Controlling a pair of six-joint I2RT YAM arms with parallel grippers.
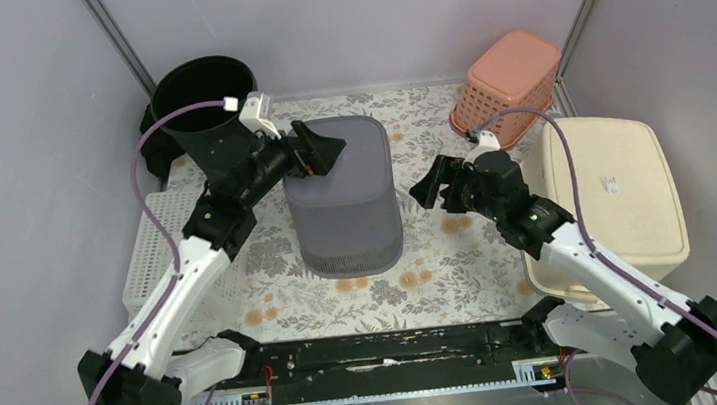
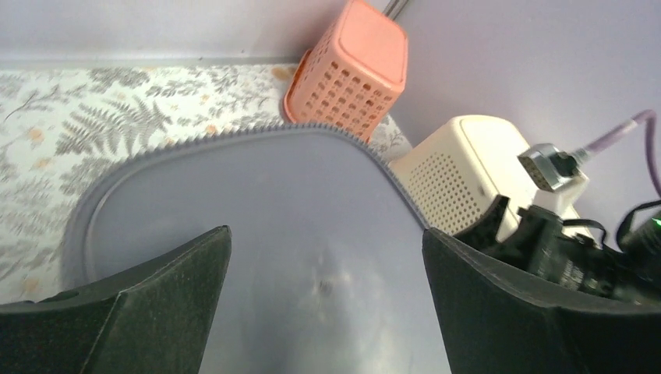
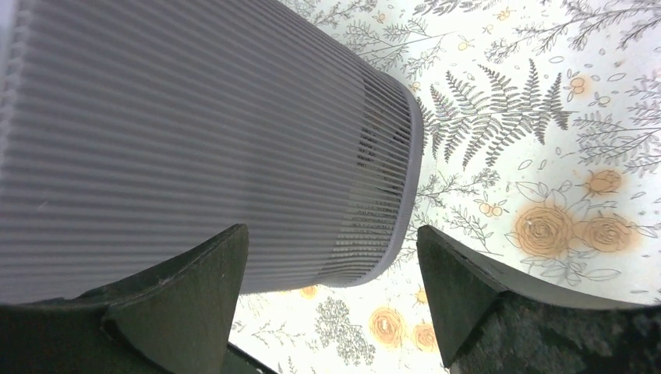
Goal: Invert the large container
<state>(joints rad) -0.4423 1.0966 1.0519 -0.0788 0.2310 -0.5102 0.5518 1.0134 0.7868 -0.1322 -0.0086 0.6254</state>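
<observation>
The large container (image 1: 344, 199) is a grey ribbed bin standing in the middle of the table with its flat closed face up and its wider rim on the floral mat. My left gripper (image 1: 321, 151) is open and empty, just over the left part of that flat face (image 2: 273, 210); its jaws stand wide apart (image 2: 327, 265). My right gripper (image 1: 430, 185) is open and empty, a short way right of the bin and apart from it. The right wrist view shows the ribbed wall (image 3: 195, 140) beyond that gripper (image 3: 331, 265).
A black bucket (image 1: 206, 98) stands at the back left behind the left arm. A pink basket (image 1: 508, 81) lies at the back right. A cream lidded bin (image 1: 614, 186) sits at the right edge. A white slotted tray (image 1: 153, 244) lies at the left.
</observation>
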